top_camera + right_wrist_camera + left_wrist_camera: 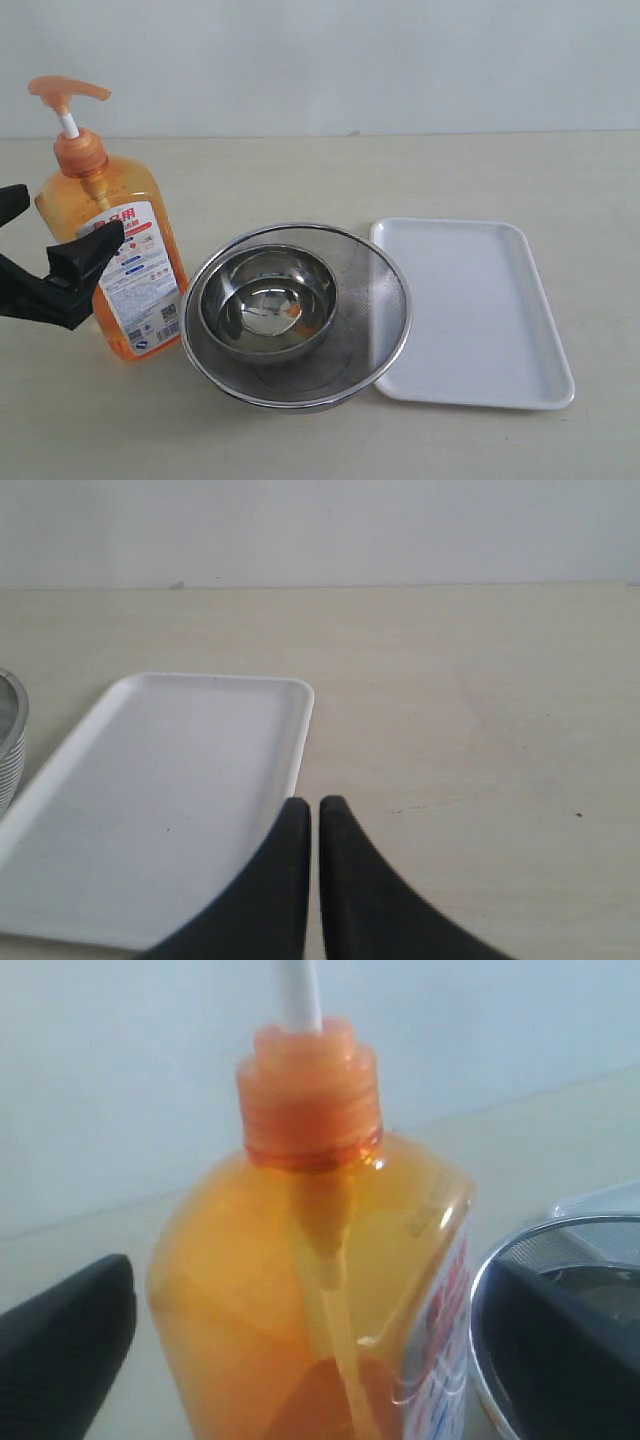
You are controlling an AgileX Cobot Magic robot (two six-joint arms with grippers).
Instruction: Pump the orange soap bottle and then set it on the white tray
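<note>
Left pincer (52, 228) spread, straddling upright translucent orange plastic soap bottle (112, 215) | right pincer (315, 815) pressed together in front of flat white rectangular tray (170, 800) | bottle stands on table (450, 170), left of nested steel bowls (265, 300)

- bright, soft, even light in every view; shadows on the table (300, 180) are faint.
- the steel bowl (268, 300) carries small mirror glints.
- in the left wrist view, the close orange bottle (300, 1290) is blurred and glows translucent.
- the right wrist view is slightly hazy.
</note>
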